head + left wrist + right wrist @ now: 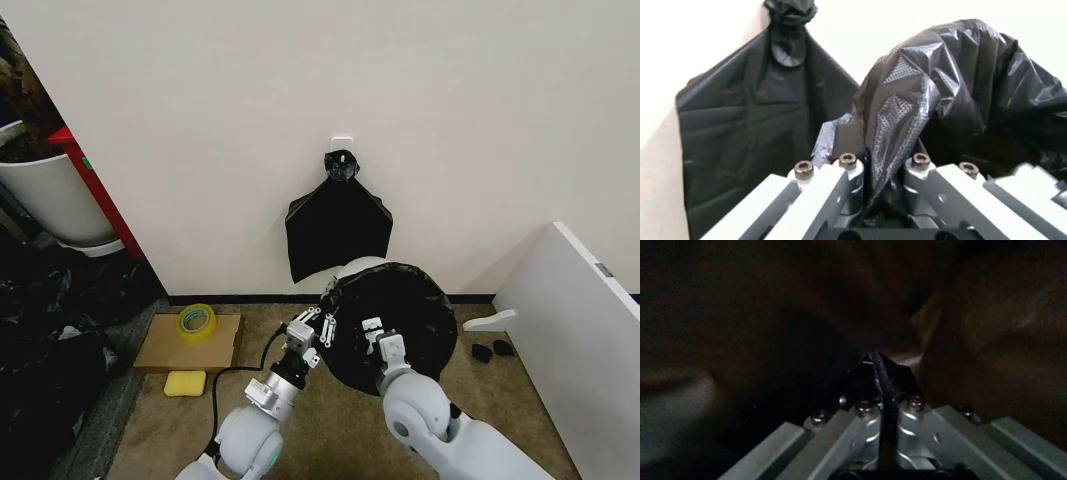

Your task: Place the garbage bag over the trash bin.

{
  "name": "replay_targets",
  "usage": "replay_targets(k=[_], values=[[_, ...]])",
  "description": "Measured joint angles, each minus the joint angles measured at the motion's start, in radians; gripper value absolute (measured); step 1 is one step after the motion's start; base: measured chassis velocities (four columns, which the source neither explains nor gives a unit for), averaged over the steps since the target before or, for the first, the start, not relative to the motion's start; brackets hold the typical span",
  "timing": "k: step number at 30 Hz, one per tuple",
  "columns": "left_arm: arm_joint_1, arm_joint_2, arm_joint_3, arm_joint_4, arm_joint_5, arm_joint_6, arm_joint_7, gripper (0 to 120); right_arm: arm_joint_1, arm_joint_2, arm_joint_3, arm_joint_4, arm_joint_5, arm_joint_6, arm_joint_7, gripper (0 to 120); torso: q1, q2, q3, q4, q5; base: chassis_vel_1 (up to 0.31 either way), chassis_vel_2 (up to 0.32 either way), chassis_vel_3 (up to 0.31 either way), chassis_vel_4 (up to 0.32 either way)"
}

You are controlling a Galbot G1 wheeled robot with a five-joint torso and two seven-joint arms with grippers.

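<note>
The garbage bag (400, 315) billows open in a wide black mouth over the trash bin, whose cream rim (358, 266) peeks out behind it by the wall. My left gripper (318, 326) is at the bag's left edge, shut on a fold of the crinkly plastic (890, 125) that runs down between its fingers (848, 162). Down inside the mouth my right gripper (378, 332) is shut on a thin sheet of the bag (881, 380), with dark plastic all around it. The rest of the bin is hidden under the bag.
A flat black bunch of bags (338, 228) hangs on a wall hook just behind the bin. A cardboard box with a yellow tape roll (197, 320), a yellow sponge (185, 383) and a black cable lie on the left. A white tub with a red frame (50, 195) stands far left, a white board (570, 300) on the right.
</note>
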Motion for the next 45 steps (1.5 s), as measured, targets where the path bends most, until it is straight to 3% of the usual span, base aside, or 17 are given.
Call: replay_targets(k=[5,10,25,33,41,45], values=[[-0.001,-0.003,0.015,0.002,-0.031,0.015,-0.009,4,0.008,0.005,0.030,-0.042,-0.046,0.110,-0.034,0,0.000,0.000,0.000,-0.0001,0.0001,0.000,0.000,0.000,0.000],[0.005,-0.003,0.023,-0.006,-0.029,0.015,-0.006,4,0.036,0.022,0.045,-0.093,-0.049,0.133,-0.034,0,0.000,0.000,0.000,0.0001,0.0002,0.000,0.000,0.000,0.000],[0.020,-0.006,0.009,0.009,-0.005,-0.043,0.047,4,0.120,0.066,0.065,-0.245,-0.030,0.059,0.027,0,0.000,0.000,0.000,0.0001,0.0001,0.000,0.000,0.000,0.000],[0.013,-0.010,-0.014,0.026,-0.009,-0.034,0.035,4,0.056,0.028,0.062,-0.134,-0.072,0.129,-0.034,0,0.000,0.000,0.000,0.0001,0.0001,0.000,0.000,0.000,0.000],[-0.002,-0.020,-0.028,0.036,-0.026,0.065,-0.048,4,-0.101,-0.051,0.036,0.055,-0.184,0.231,-0.123,26,0.000,0.000,0.000,0.0000,0.0001,0.000,0.000,0.000,0.000],[-0.008,-0.022,-0.040,0.014,-0.080,0.177,-0.130,4,-0.183,-0.087,0.042,0.122,-0.283,0.332,-0.179,43,0.000,0.000,0.000,0.0000,0.0001,0.000,0.000,0.000,0.000]])
